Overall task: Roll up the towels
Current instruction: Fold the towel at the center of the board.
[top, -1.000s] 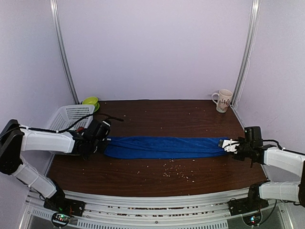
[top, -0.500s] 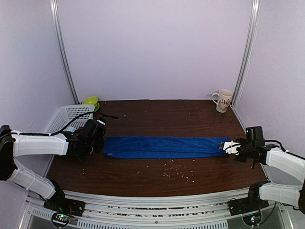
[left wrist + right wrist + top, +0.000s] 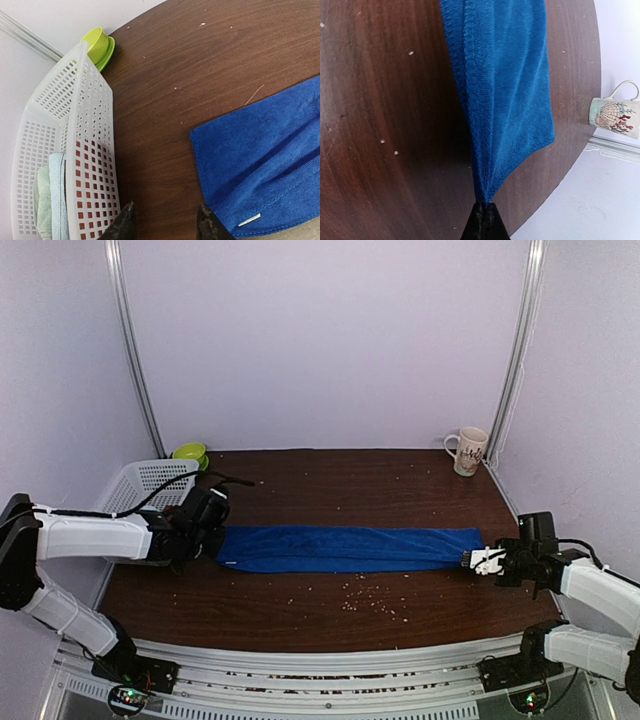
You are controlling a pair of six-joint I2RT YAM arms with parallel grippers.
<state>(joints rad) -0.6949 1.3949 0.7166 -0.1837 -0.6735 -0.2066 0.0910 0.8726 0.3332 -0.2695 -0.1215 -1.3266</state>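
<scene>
**Blue towel pinched at the right end, free at the left**

On the right gripper, squeezed tight shut on one corner of the blue towel. Cloth bunched into a thin point right at the black fingers. From that pinch, spreading out wide and lying flat on the brown table. Past the towel, near the table's edge, a white mug with a shell picture, well apart from the cloth.

On the left gripper, open part way, with nothing between the two dark tips. Only bare wood under the gap. Just beside the left end of the towel, near the corner with the small white tag. Touching the cloth or not: hard to tell.

From above, one long thin blue strip across the middle of the table, reaching from one gripper to the other. Right end drawn out close to the table's right edge.

On the other side of the left gripper from the towel, a white plastic basket full of little holes. Inside it, a pale mint-green towel, tucked against the wall. Behind the basket, a lime-green cup on a matching saucer. Tiny pale crumbs sprinkled on the wood in front of the blue strip.
</scene>
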